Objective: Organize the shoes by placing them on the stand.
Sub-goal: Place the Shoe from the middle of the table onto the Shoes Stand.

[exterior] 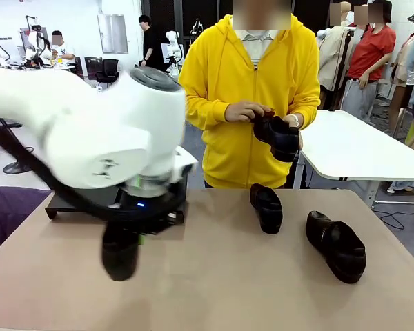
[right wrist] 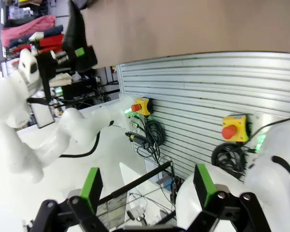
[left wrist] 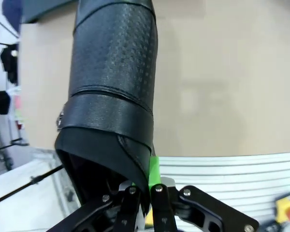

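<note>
Left tool (left wrist: 146,182) is clamped shut on the back rim of a hanging shoe (left wrist: 113,82) — toe pointed down over the bench (exterior: 228,286). Right tool (right wrist: 146,188) is spread wide and empty, held off the bench. A person (exterior: 234,155) in yellow is placed at the far side, a second shoe (exterior: 279,136) gripped in the hands (exterior: 245,110). The stand (exterior: 61,205) is set at the far left, partly hidden by the left arm (exterior: 90,131). A middle shoe (exterior: 266,207) and a right-hand shoe (exterior: 336,245) are laid on the bench — well apart.
</note>
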`<state>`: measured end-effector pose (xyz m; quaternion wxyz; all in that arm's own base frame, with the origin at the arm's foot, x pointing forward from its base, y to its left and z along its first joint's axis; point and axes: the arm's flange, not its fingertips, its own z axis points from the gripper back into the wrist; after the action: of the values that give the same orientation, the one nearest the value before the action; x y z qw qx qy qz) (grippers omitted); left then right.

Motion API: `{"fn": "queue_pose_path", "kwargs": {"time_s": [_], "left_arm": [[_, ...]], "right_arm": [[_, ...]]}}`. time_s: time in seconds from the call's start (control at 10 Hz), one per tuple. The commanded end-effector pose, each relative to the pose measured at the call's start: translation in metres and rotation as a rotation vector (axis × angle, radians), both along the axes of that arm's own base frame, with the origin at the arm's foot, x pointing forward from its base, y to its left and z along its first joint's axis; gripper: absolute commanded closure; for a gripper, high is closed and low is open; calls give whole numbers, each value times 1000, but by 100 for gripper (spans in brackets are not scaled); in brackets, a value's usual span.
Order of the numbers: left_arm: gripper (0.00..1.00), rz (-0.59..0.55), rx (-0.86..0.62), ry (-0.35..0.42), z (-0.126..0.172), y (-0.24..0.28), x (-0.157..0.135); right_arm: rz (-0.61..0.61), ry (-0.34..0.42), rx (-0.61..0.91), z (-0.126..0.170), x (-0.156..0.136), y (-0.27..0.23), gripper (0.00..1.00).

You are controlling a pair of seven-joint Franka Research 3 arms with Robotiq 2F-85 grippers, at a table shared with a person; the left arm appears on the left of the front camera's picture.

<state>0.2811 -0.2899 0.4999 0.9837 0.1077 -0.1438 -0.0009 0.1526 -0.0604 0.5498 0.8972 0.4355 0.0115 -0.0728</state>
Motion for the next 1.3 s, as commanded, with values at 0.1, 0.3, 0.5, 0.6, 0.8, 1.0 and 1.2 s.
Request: {"fn": "queue_pose_path", "kwargs": {"time_s": [0.1,0.3,0.5,0.6,0.8,1.0,1.2], "left_arm": [[100,-56,-56,-15,8,128,-22],[100,17,-161,32,-7,188,-44],[100,-2,-102,15,12,162,-24],[100,-2,-102,15,12,162,-24],[100,-2,-102,15,12,162,-24],[100,-2,-102,15,12,162,-24],[100,-1,-67,76,16,162,0]], "right_arm": [[16,-20,5,2,-1,-3,0],[16,-20,5,2,-1,-3,0],[16,-20,5,2,-1,-3,0],[16,-20,5,2,-1,-3,0],[16,-20,5,2,-1,-3,0],[16,-20,5,2,-1,-3,0],[16,-20,5,2,-1,-3,0]]}}
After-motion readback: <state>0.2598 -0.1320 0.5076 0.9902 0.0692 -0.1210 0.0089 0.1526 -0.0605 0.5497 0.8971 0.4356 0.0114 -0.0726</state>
